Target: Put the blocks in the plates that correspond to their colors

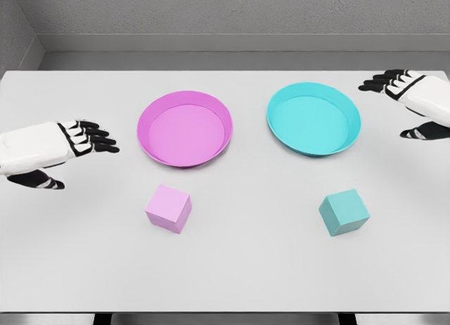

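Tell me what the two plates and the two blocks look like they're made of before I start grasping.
Pink plate and cyan plate: smooth, matte, plastic-looking, with uniform color and soft rim shading. Pink block and teal block: solid, flat-faced, crisp-edged, matte with no grain or glare; could be painted wood, foam or plastic. Being simulator renders, the true material is open.

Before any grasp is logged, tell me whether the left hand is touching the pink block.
Apart. The head view shows the left hand open near the table's left edge, with bare white table between it and the pink block.
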